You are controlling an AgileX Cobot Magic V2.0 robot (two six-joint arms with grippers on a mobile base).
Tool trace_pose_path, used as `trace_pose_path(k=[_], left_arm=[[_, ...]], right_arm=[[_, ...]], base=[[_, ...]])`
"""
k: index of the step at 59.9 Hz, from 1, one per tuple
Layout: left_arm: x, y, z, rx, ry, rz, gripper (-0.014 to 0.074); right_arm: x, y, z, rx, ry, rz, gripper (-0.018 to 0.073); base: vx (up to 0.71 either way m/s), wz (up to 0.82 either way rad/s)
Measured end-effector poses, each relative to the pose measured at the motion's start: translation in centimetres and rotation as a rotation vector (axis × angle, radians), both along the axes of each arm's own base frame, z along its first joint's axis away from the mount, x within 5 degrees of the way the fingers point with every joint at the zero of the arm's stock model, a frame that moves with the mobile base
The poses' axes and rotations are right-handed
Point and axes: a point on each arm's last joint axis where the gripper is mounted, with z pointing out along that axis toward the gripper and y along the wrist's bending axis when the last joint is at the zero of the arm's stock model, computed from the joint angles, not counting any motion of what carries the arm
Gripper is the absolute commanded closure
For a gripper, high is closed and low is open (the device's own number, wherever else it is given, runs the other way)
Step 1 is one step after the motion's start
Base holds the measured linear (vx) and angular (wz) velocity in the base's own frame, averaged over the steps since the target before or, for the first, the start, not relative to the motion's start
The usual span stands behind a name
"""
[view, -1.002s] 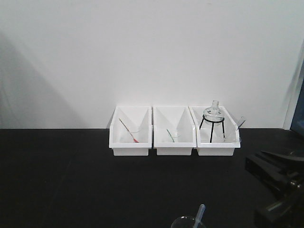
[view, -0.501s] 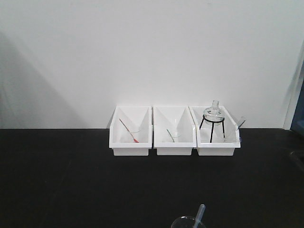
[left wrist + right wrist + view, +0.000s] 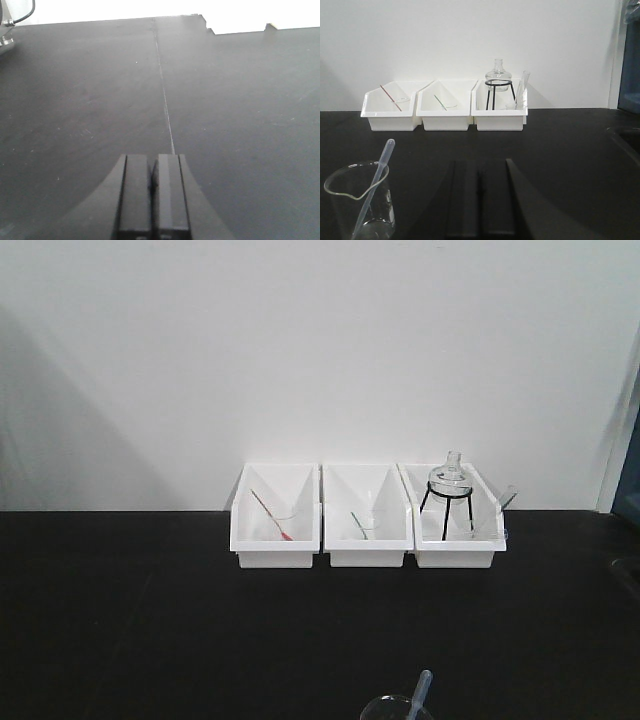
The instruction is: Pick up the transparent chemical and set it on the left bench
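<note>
1. The tabletop (image 3: 150, 620) is a matte black surface filling the lower half of the front view, against a white wall.
2. Three white bins (image 3: 368, 515) stand in a row at frame centre.
3. The right claw (image 3: 480, 200), bottom centre of its wrist view, has its jaws pressed together, holding nothing.
4. The left claw (image 3: 152, 195) is likewise closed and empty above bare tabletop.
5. The transparent chemical (image 3: 362, 205), a beaker with a pipette (image 3: 375, 185), stands on the tabletop at lower left, apart from the right claw.

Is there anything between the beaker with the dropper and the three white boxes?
No. Front view: only bare black bench separates the beaker from the white boxes.
</note>
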Motion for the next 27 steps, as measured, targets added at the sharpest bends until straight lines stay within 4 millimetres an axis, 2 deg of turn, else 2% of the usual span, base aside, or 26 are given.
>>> trace_pose_path(k=[27], left_arm=[[0.0,0.0,0.0,0.0,0.0,0.0,0.06]], right_arm=[[0.0,0.0,0.0,0.0,0.0,0.0,0.0567]], base=[[0.0,0.0]])
